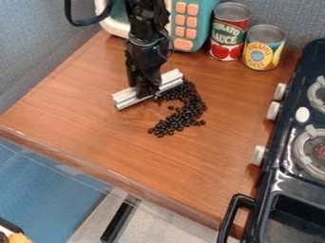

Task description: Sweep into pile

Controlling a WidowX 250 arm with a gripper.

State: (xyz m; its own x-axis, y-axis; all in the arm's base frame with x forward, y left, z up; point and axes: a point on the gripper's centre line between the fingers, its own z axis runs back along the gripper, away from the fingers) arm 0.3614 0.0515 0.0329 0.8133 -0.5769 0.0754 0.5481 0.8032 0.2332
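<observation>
Beans (184,114), small and dark, lie loose on the wooden counter (95,128) in a curved band just beside the gripper (149,89). The pincer is closed on a pale bar (128,98), gripping it near its middle. The bar lies slantwise, one end toward the left of the view, the other up and to the right, where it meets the top of the band. From there the beans bulge to the right, then bend down and left to a scattered tail; a few sit inside the curve.

Behind the arm, at the counter's back edge, stands a teal toy (204,23) with orange buttons (183,44). To its right are two upright cans, near each other: a red can (219,47) with tomatoes pictured on it, and a shorter yellow can (262,54). Both have grey tops; what is inside cannot be seen. They stand apart from the beans, toward the back wall (292,16).

Along the right side sits the black stove (279,147), its pale knobs (258,155) facing the beans across bare wood. At its near end are a dark basin (295,220) and a black handle (234,212).
</observation>
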